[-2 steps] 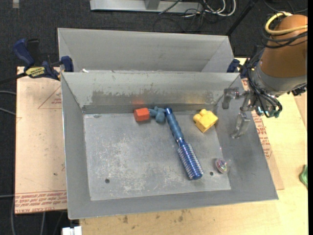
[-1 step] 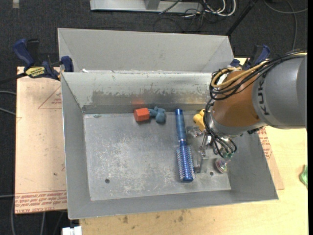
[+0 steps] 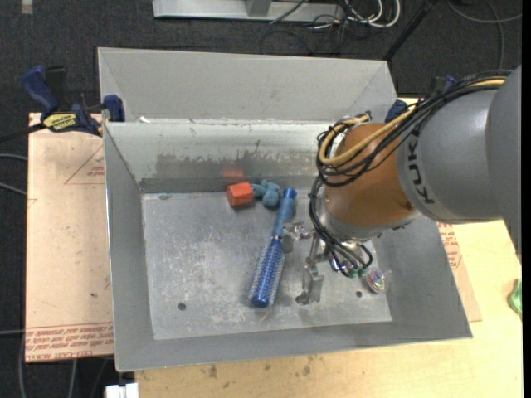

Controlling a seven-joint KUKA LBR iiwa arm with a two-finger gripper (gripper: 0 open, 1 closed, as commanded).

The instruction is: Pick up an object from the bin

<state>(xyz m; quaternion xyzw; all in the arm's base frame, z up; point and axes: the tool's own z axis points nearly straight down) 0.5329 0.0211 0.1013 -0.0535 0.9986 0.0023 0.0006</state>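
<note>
My gripper (image 3: 309, 292) hangs low over the bin floor right of centre, just to the right of a blue brush (image 3: 272, 261). The brush lies slanted, bristled head toward the front and thin handle pointing to the back. It is close beside the gripper, not inside it. A small orange block (image 3: 240, 194) rests against the back wall, with a pale blue lumpy piece (image 3: 269, 192) next to it, by the brush's handle tip. A small shiny roundish thing (image 3: 376, 283) lies to the gripper's right.
The arm with its orange cover and cables covers the bin's right side. Bare floor lies to the left of the brush and along the front wall.
</note>
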